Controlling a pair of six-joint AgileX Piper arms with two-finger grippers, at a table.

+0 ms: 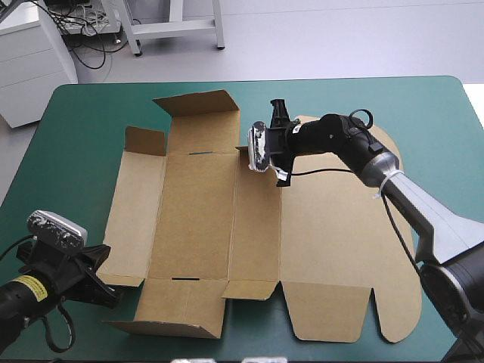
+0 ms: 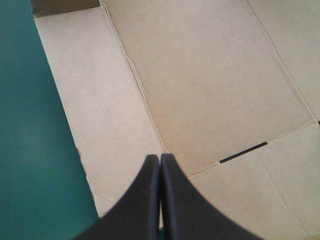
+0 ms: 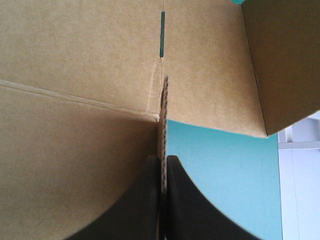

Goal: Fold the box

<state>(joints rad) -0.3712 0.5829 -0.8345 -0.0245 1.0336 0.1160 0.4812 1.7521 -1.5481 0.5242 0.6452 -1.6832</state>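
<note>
Here right gripper (image 3: 162,160) pinches box (image 1: 193,219) flap edge.

My broad curved fingers (image 3: 135,210) are black; the flat cut cardboard box (image 1: 197,219) is plain brown; the worktop cover (image 1: 76,136) is teal-green.

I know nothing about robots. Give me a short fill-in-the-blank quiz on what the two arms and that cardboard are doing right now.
The box lies as an unfolded brown sheet on a ___ table cover. The right gripper pinches a small flap at the box's ___ edge. The left gripper is ___, with nothing in it.
Missing words: teal-green; far; shut.
</note>
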